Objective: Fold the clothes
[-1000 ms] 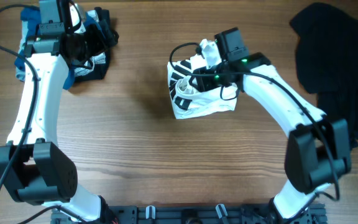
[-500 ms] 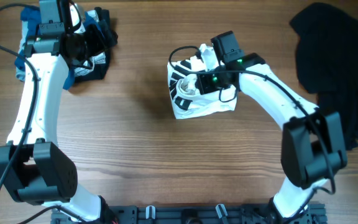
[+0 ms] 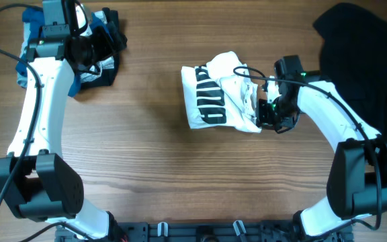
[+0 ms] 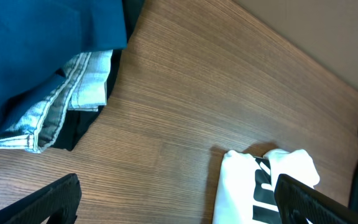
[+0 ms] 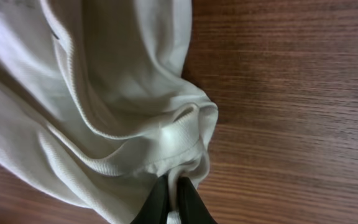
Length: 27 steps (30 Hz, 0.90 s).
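The white T-shirt (image 3: 217, 94) with black striped lettering lies partly folded at the table's middle; it also shows in the left wrist view (image 4: 263, 186). My right gripper (image 3: 264, 111) is shut on a ribbed edge of the white T-shirt (image 5: 135, 112) at its right side, its fingers (image 5: 174, 193) pinching the cloth. A plain black garment (image 3: 365, 60) lies at the back right. Blue and grey garments (image 3: 93, 50) are piled at the back left, seen close in the left wrist view (image 4: 42, 68). My left gripper (image 4: 176, 202) is open and empty above that pile.
Bare wooden table (image 3: 146, 175) spreads across the front and between the pile and the shirt. The arm bases stand at the front edge (image 3: 207, 232).
My right gripper has moved right, from over the shirt's middle to its right side, pulling the cloth out so the lettering now shows flatter. The left arm has not moved.
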{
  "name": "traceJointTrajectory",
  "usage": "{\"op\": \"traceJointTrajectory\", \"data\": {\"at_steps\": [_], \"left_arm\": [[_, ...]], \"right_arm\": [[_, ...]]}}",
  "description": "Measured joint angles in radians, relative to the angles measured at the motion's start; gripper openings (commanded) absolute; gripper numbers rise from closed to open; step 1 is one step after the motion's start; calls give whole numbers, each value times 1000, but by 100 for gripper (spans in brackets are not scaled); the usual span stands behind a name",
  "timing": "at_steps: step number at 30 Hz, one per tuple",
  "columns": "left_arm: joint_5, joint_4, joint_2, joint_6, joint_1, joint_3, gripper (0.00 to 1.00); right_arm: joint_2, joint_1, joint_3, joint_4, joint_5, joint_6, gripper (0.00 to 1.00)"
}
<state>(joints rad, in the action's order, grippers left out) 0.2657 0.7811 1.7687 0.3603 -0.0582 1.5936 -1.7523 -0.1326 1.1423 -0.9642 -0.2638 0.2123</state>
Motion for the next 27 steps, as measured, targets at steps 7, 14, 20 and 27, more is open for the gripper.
{"op": "traceJointTrajectory", "data": {"at_steps": [7,14,20,27], "left_arm": [[0,0,0,0,0,0,100],[0,1,0,0,0,0,100],[0,1,0,0,0,0,100],[0,6,0,0,0,0,100]], "right_arm": [[0,0,34,7,5,9,59],[11,0,227,177,8,-12,71],[-96,0,230,386,6,-23,59],[-310,0,230,543,-24,-26,43]]}}
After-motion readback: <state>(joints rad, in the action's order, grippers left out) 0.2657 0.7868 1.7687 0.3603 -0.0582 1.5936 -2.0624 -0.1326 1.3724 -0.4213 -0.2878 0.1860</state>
